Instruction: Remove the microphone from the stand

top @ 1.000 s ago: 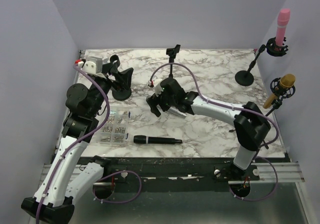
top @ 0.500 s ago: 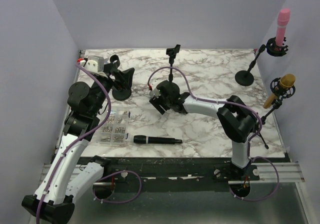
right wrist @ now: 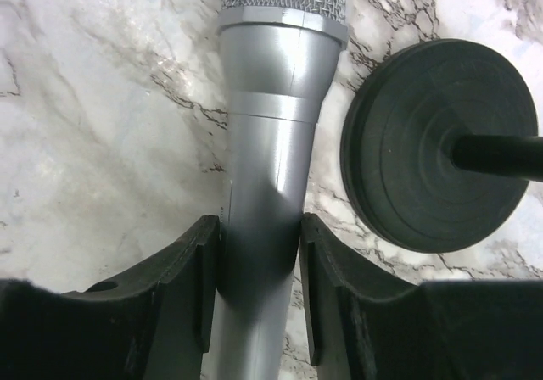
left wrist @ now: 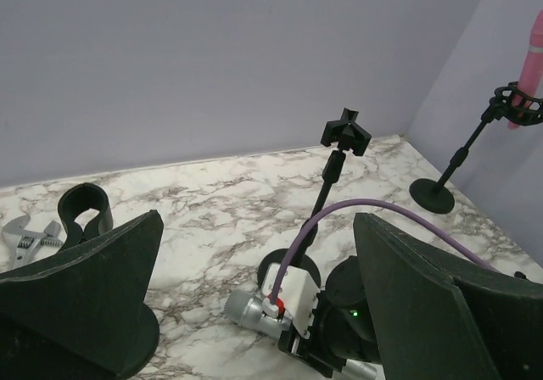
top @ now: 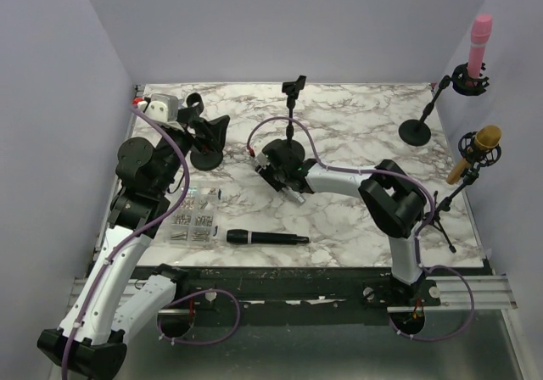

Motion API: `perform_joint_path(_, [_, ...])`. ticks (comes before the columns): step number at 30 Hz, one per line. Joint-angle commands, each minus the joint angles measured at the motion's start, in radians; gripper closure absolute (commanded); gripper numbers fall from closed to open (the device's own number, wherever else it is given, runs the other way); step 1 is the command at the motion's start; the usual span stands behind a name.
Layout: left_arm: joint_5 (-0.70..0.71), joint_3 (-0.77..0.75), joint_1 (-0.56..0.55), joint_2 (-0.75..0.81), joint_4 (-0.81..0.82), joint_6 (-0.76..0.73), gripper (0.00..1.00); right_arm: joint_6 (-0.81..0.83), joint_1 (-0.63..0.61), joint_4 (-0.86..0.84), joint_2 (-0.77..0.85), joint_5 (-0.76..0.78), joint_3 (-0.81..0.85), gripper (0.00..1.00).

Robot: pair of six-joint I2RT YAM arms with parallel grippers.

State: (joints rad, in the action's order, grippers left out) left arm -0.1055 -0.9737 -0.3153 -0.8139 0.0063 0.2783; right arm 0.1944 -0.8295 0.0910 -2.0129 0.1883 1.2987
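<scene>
Change, right arm: since a second ago the elbow has swung in toward the middle of the white marble counter (top: 356,117). The right claw (right wrist: 259,261) has gone from wide apart to clamped on the silver microphone with a mesh head (right wrist: 270,134), one finger pressed to each side of its barrel.
Change, left arm: hardly any. The left claw (left wrist: 256,220) stays spread wide, holding nothing, above a black round base (top: 206,157) at the far left.
Unchanged: the slim black microphone (top: 265,238) lies flat near the front edge, as before.
Task's thing: the silver microphone is off the tall black stand with an empty clip (left wrist: 344,134). It is low by the marble, just beside that stand's round black foot (right wrist: 445,155). Whether it rests on the counter I cannot tell.
Edges: only a thin strip of marble parts the microphone's head from the foot. A pink microphone (top: 480,39) and a gold microphone (top: 485,139) stand in holders along the right edge, well apart from the right claw.
Open room: there is bare marble on the side of the silver microphone away from the foot, and a wide stretch between the right claw and the right-hand stands. Small metal parts (top: 191,215) lie near the left arm. A grey wrench (left wrist: 21,231) and a black clip (left wrist: 81,210) sit by the back-left wall.
</scene>
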Motion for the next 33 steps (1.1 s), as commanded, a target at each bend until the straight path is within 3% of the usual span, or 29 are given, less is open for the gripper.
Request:
perform_joint_path(1, [-0.025, -0.023, 0.005, -0.003, -0.002, 0.009, 0.01, 0.081, -0.004, 0.040, -0.003, -0.134, -0.010, 0.61])
perform_joint_path(4, [-0.030, -0.023, 0.006, -0.005, 0.000, 0.012, 0.01, 0.177, -0.006, 0.138, 0.024, -0.303, -0.016, 0.71])
perform_joint_path(10, [-0.041, -0.026, 0.008, -0.014, -0.002, 0.022, 0.01, 0.276, -0.043, 0.196, 0.119, -0.434, -0.119, 0.72])
perform_joint_path(16, [-0.054, -0.026, 0.010, -0.019, 0.000, 0.035, 0.01, 0.305, -0.139, 0.156, 0.136, -0.326, -0.208, 0.69])
perform_joint_path(33, [-0.046, -0.024, 0.011, -0.018, 0.001, 0.032, 0.01, 0.337, -0.290, 0.099, 0.180, -0.142, -0.262, 0.55])
